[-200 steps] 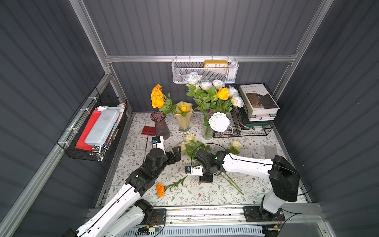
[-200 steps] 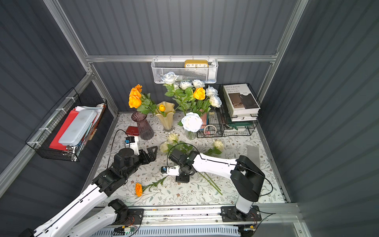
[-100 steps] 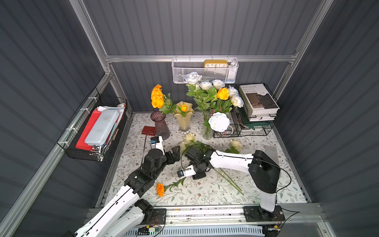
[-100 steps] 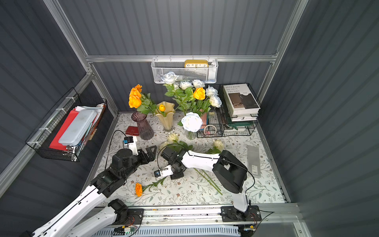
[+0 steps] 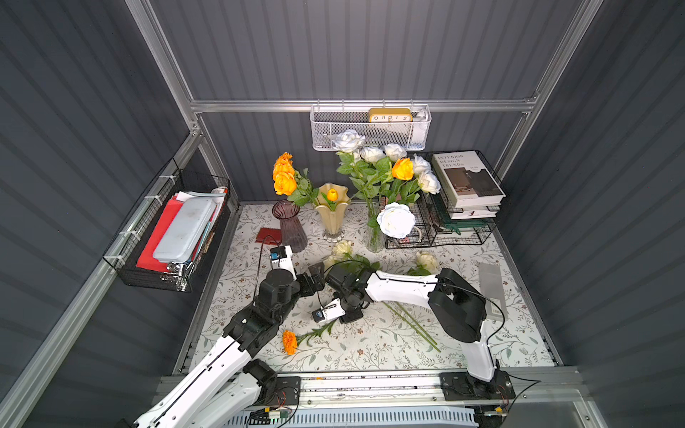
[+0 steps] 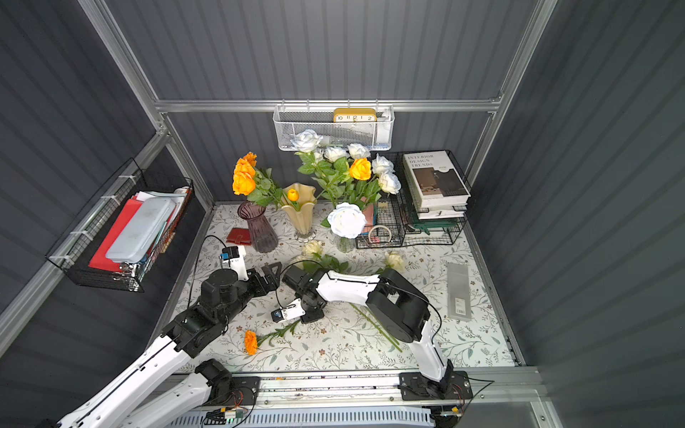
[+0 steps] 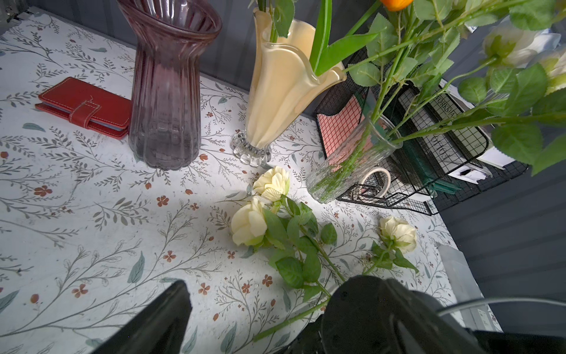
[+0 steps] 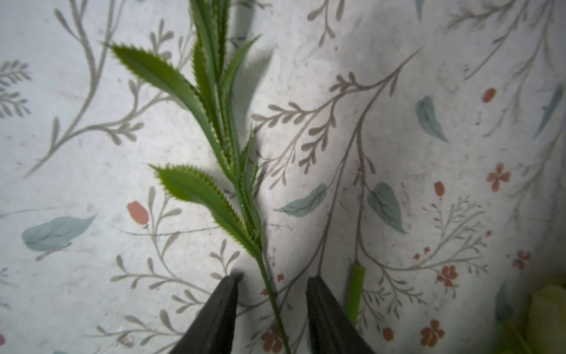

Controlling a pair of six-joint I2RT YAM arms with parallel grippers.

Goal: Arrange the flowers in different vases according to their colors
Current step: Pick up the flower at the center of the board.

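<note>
R gripper (image 8: 272, 280) is straddling the thin green stem (image 8: 245, 196) of the orange marigold (image 5: 289, 341). Its jaws are standing apart, w/ a gap showing on both sides of the stem and no contact yet. Marigold is lying flat on the floral tablecloth (image 5: 370, 355), near-centre, bloom pointing near-left. L gripper (image 5: 314, 278) is hanging just left of the R wrist, jaws spread wide, gripping nothing. Purple ribbed vase (image 5: 291, 226), cream wavy-rim vase (image 5: 331, 218) and clear glass vase (image 5: 374, 239) are standing at the far side. Three cream roses (image 7: 249, 225) are lying betw. vases and arms.
</note>
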